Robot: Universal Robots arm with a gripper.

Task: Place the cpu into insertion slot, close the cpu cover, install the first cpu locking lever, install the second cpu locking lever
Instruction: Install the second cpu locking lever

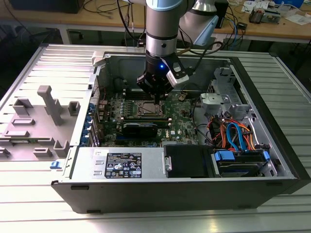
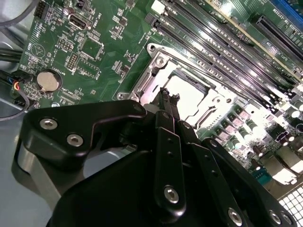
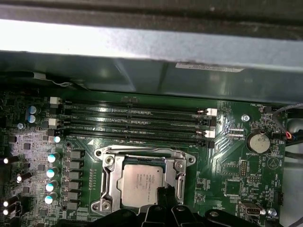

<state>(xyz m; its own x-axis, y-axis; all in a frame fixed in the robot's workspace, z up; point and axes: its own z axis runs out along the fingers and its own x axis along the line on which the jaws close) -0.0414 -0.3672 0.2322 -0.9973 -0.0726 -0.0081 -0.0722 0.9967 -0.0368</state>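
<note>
Just beyond my clenched fingers (image 2: 169,101), the cpu (image 3: 144,184) lies in the insertion slot (image 3: 110,166), framed by the lowered cpu cover (image 3: 180,168); my gripper (image 2: 169,97) holds nothing.

Little print can be read word for word. In the exterior view a white label (image 1: 124,164) with dark lines and small symbols sits on the silver power supply housing (image 1: 87,162) at the near side of the case. In the first wrist view faint grey lines mark the top of the cpu (image 3: 142,184), and tiny white lettering, perhaps component tags, dots the green motherboard (image 3: 236,175) around the coin battery (image 3: 259,141), with a pale sticker (image 3: 208,66) on the case wall (image 3: 118,75) beyond.
</note>
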